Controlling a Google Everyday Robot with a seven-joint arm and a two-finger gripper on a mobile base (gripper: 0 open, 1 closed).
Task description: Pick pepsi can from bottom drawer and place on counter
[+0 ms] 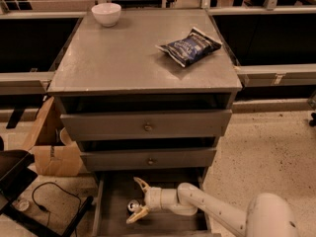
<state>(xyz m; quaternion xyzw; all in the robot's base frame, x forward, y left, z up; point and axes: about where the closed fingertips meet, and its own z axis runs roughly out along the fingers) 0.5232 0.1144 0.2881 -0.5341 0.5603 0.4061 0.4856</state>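
Observation:
The pepsi can [133, 206] stands upright on the grey floor of the open bottom drawer [113, 221], near its left middle; only its silver top and a bit of dark side show. My gripper [138, 200] is down inside the drawer, reaching in from the right. Its two pale yellow fingers [142, 184] are spread open, one behind the can and one in front, with the can between the tips. The grey counter [123, 53] is above, on top of the cabinet.
A dark-blue chip bag [189, 46] lies on the counter's right side and a white bowl [106, 13] at its back left. Two knobbed drawers [147, 126] sit above the open one. A cardboard box [49, 152] and a black cable [54, 196] are on the floor to the left.

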